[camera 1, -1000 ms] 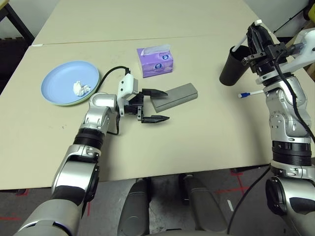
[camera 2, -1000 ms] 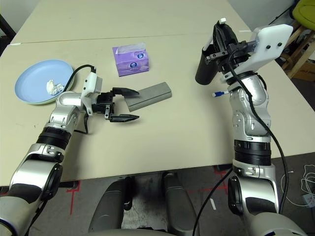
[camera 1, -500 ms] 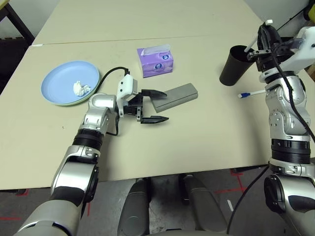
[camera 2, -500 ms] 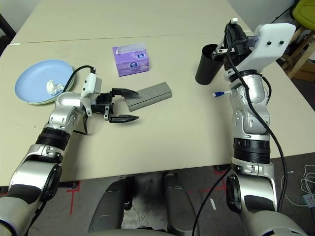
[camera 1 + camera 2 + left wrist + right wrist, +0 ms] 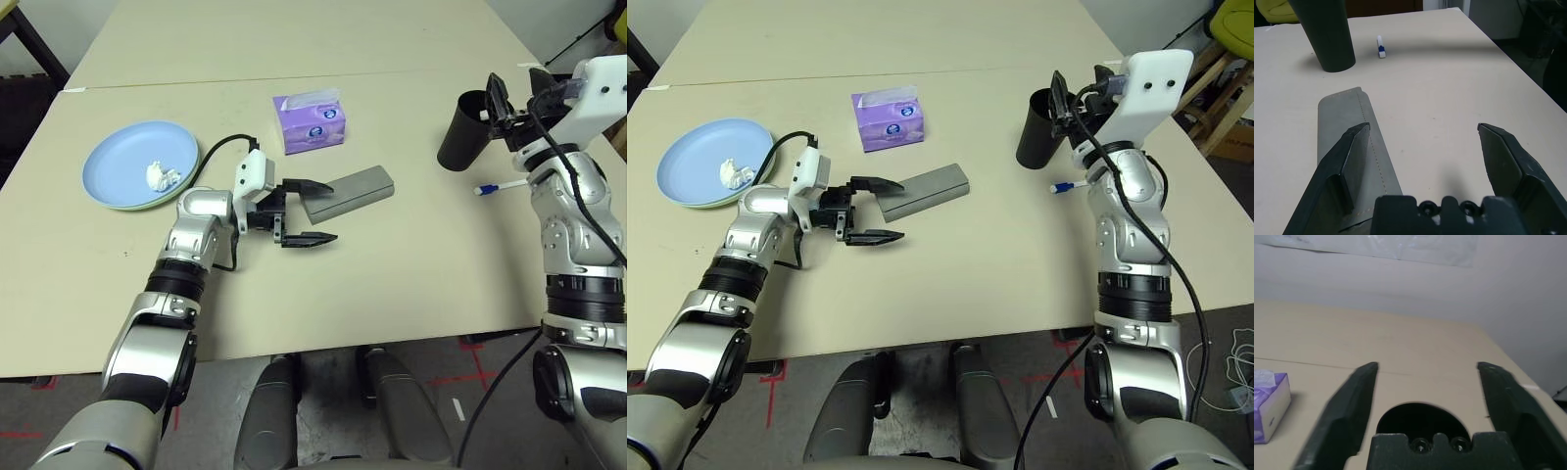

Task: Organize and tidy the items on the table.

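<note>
Left eye view shows the left end effector [image 5: 306,210] low over the desk [image 5: 411,284], its fingers apart and empty; the grey oblong glasses case [image 5: 349,192] lies just beyond, its near end at the upper finger. The case's long axis runs away from this end effector, slanting towards the black tapered cup [image 5: 462,130]. Farther off, the right end effector [image 5: 513,96] hangs over the cup, fingers apart.
</note>
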`<control>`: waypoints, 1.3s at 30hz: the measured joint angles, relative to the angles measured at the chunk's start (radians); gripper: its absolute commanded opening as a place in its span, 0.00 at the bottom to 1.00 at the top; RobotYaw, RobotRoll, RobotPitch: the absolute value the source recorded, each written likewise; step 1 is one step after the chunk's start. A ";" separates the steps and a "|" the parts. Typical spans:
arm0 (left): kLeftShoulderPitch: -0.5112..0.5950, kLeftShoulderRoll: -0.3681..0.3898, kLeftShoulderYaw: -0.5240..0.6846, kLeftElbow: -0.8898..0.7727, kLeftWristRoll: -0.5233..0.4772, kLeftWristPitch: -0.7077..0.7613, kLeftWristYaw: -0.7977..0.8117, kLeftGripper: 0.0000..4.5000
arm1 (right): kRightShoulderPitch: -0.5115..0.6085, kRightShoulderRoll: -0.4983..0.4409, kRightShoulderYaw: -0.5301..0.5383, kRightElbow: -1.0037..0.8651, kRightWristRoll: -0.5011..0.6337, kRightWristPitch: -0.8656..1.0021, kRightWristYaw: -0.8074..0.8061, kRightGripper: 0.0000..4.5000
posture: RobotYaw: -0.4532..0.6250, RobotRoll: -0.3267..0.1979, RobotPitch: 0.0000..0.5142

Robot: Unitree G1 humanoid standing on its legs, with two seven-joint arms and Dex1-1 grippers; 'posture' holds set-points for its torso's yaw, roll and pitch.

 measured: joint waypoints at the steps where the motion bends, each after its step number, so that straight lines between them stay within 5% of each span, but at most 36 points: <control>1: 0.000 -0.001 0.000 0.000 0.000 0.000 0.001 1.00 | -0.015 -0.013 0.001 0.022 0.007 -0.004 0.030 1.00 | 0.43 0.62 0.36; 5: 0.000 -0.004 0.000 0.000 0.000 0.000 0.007 1.00 | -0.075 -0.077 0.007 0.092 0.050 -0.018 0.195 1.00 | 0.44 0.62 0.36; 10: 0.003 -0.009 0.000 -0.003 0.000 0.000 0.008 1.00 | -0.119 -0.262 0.169 0.145 0.143 0.029 0.771 1.00 | 0.44 0.62 0.36; 16: 0.007 -0.011 0.001 -0.006 0.000 0.000 0.011 1.00 | -0.197 -0.422 0.406 0.370 -0.027 -0.067 1.169 1.00 | 0.46 0.62 0.38; 27: 0.069 0.014 0.001 -0.085 -0.007 0.028 0.018 1.00 | -0.512 -0.418 0.637 0.895 -0.429 -0.529 1.288 1.00 | 0.49 0.62 0.44; 39: 0.070 0.029 0.002 -0.132 -0.024 0.072 0.022 1.00 | -0.618 -0.372 0.678 1.049 -0.602 -0.718 1.251 1.00 | 0.47 0.62 0.55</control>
